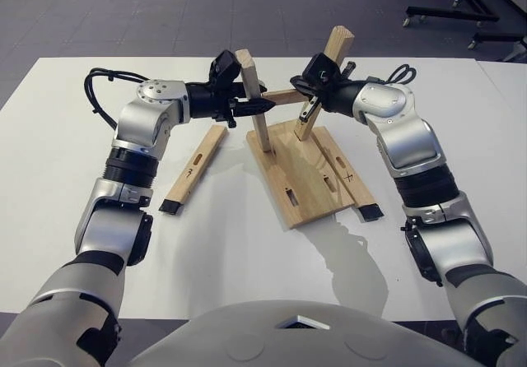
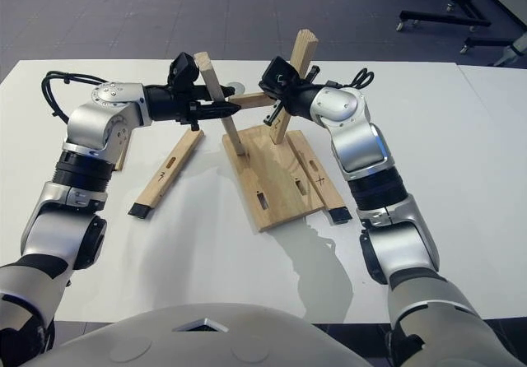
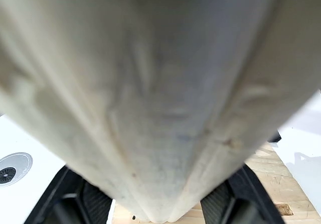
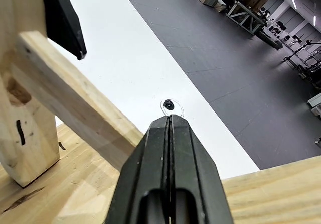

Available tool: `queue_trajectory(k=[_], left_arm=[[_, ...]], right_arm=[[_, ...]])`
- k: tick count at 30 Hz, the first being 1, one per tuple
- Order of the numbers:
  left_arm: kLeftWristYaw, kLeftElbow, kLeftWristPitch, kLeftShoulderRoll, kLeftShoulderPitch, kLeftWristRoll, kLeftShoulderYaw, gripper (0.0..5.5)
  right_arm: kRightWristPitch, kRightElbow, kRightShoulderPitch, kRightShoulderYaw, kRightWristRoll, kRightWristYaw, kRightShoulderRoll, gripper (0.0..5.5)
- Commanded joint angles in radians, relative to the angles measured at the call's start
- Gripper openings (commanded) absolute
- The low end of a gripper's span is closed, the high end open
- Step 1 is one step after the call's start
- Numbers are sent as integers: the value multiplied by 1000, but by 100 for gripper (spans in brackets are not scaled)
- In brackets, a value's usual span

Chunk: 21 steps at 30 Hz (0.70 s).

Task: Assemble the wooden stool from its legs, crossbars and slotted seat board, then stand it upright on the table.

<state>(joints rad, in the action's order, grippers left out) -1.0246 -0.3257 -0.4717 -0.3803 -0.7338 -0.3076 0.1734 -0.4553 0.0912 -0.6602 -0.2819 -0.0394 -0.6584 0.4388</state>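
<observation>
Left eye view: the seat board (image 1: pixel 309 190) lies flat mid-table, with two legs standing in slots at its far end. The left leg (image 1: pixel 262 132) leans left and the right leg (image 1: pixel 336 48) leans right, so they splay apart at the top. A crossbar (image 1: pixel 282 97) bridges them at about mid-height.

My main worry is that splay. Neither leg looks fully seated, and a sideways push could pull the crossbar's end out of its socket. It could also lever a leg out of its slot. Nothing pins the board, so a hard press could make it slide or tip as well.

The left gripper (image 1: pixel 259 104) clamps the left leg at crossbar height. Its fingers (image 3: pixel 75 201) sit on either side of the wood, spread just to the leg's width. The right gripper (image 4: pixel 170 126) sits between the crossbar and the right leg with both fingers pressed flat together and nothing between them. I cannot tell whether its tip actually touches the crossbar.

A loose leg (image 1: pixel 193 169) lies left of the board, and another piece (image 1: pixel 356 188) lies along the board's right edge on the table (image 1: pixel 49 137).
</observation>
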Motion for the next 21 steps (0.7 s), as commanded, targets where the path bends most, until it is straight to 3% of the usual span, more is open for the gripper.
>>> queue_trajectory(k=[1,13,21], left_arm=[[21,22,45,-15,36,8,-38,209],[40,-11,148,9,101,11,-65,209],[44,-28,183,16,110,12,-72,209]], right_arm=[[-35,35,36,-24,-6,-24,-8,3],[-165,-82,-44,33,80,-9,-101,3],[-188,-91,-34,45,83,-3,-86,3]])
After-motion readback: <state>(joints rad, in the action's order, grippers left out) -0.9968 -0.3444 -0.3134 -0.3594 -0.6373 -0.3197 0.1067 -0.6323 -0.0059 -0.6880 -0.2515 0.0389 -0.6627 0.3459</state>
